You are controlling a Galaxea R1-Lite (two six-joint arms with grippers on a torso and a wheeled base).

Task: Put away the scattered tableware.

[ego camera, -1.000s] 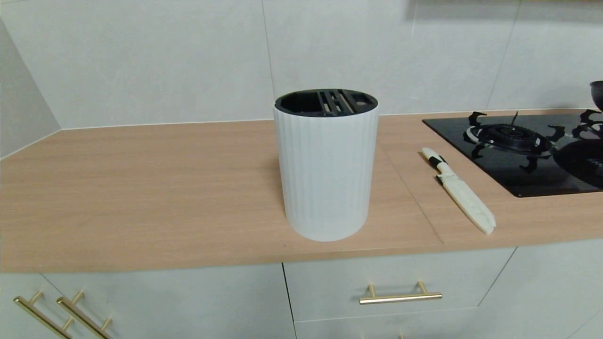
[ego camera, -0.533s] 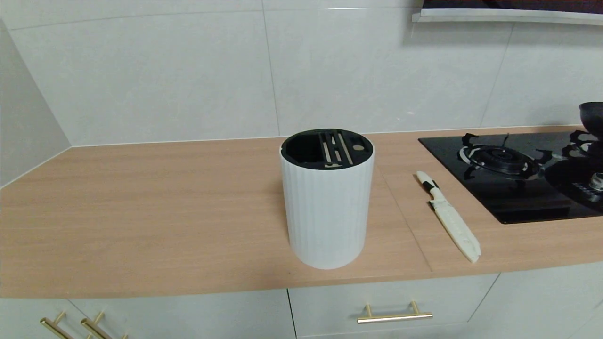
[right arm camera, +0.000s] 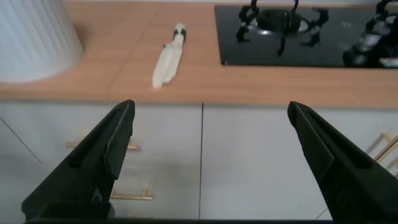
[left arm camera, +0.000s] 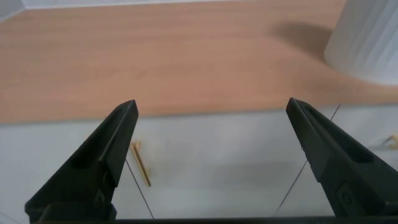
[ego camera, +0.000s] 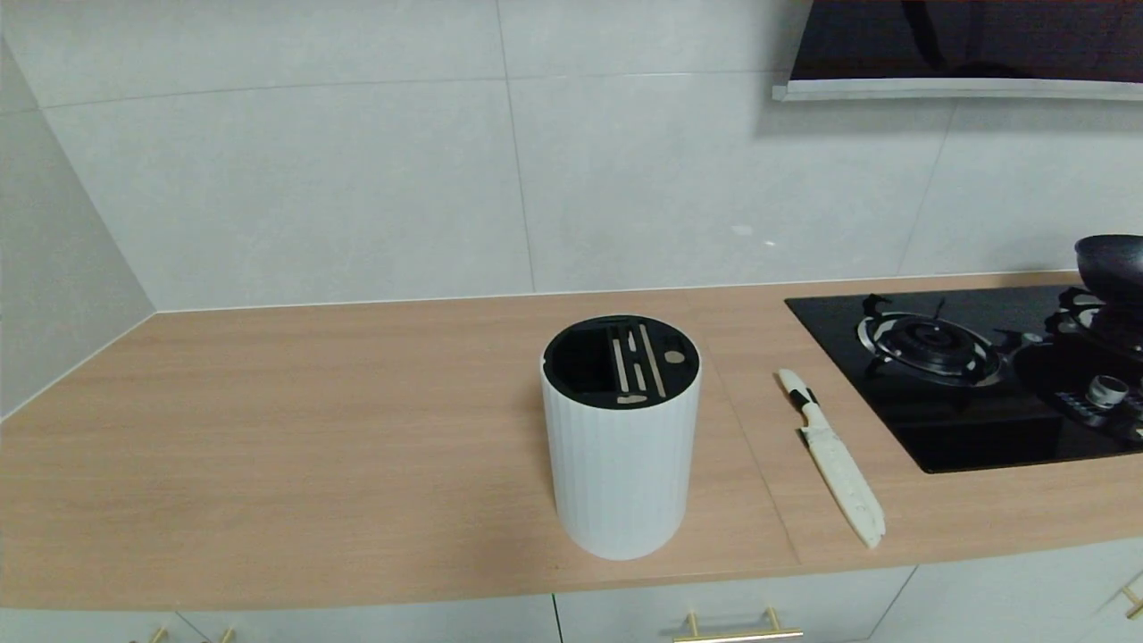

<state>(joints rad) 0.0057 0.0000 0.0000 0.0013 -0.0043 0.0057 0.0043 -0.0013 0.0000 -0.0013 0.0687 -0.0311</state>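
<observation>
Knife (ego camera: 830,455): right of knife holder (ego camera: 622,438), blade tip toward front edge of tabletop (ego camera: 312,429).
Right pincer (right arm camera: 210,107): nearer, released.
Left pincer (left arm camera: 211,104): released.

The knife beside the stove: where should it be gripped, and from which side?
Probably by the handle, its end toward the wall, from above with the open right tool. The knife lies flat, blade pointing to the counter edge, bare counter either side.
</observation>
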